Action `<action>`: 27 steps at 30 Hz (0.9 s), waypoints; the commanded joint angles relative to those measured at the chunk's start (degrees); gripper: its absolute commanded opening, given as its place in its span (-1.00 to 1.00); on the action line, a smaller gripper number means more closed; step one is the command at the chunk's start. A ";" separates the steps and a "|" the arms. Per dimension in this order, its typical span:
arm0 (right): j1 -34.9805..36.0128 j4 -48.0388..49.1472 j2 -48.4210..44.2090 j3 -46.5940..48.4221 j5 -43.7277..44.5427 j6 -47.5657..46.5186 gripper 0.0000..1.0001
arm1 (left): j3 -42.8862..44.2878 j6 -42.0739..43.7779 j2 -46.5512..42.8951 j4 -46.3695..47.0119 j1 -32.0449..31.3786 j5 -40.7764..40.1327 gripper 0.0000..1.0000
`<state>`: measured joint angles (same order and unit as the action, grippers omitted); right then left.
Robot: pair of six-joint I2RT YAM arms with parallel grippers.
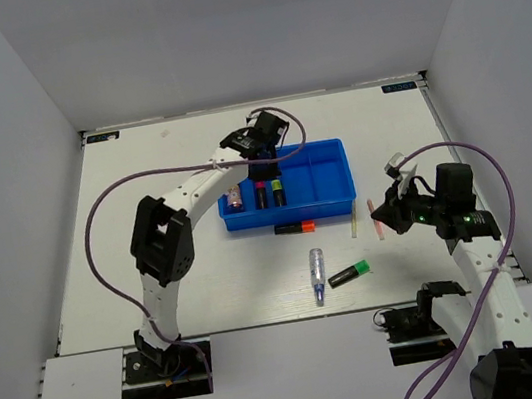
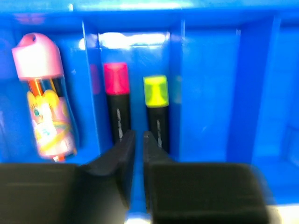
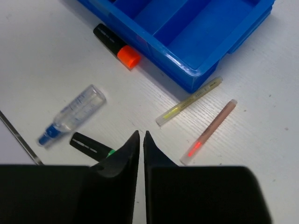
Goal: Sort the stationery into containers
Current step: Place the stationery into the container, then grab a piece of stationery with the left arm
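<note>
Both hands were closed and empty; the left hand [image 2: 138, 140] hung over the tray [image 1: 329, 181], the right hand [image 3: 141, 140] off its right end; there the yellow stick [image 3: 189, 101] and pink stick [image 3: 208, 133] lay flat, so we judged a pinch might skid off.

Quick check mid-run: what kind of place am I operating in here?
Most likely a lab test cell, not an office: plain white walls box in a white table, the left arm and right arm are bolted at its near edge, and stationery lies loose by one blue tray.
</note>
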<state>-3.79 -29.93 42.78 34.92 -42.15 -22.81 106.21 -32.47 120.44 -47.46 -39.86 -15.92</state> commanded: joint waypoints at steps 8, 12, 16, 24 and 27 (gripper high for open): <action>-0.25 -12.46 3.70 0.50 -21.29 -32.34 0.11 | -21.20 -3.39 -30.25 -3.77 -10.41 -7.28 0.43; 0.36 -23.21 7.48 2.24 -29.72 -67.13 0.43 | -30.35 -1.82 -44.83 -9.74 -9.63 -7.19 0.82; 2.64 -40.43 19.65 8.93 -31.41 -87.89 0.41 | -41.85 -1.19 -58.11 -12.21 -5.77 -7.54 0.89; 12.55 -31.06 24.02 8.62 -24.31 -79.35 0.23 | -57.15 0.12 -78.76 -11.60 2.14 -5.26 0.89; 17.57 -23.03 25.68 9.74 -17.37 -60.13 0.09 | -58.75 1.53 -80.44 -11.69 3.82 -4.56 0.89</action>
<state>9.61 -63.26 68.20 44.56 -64.64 -100.64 48.66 -32.73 41.28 -59.70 -37.34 -21.52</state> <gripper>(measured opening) 0.562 0.942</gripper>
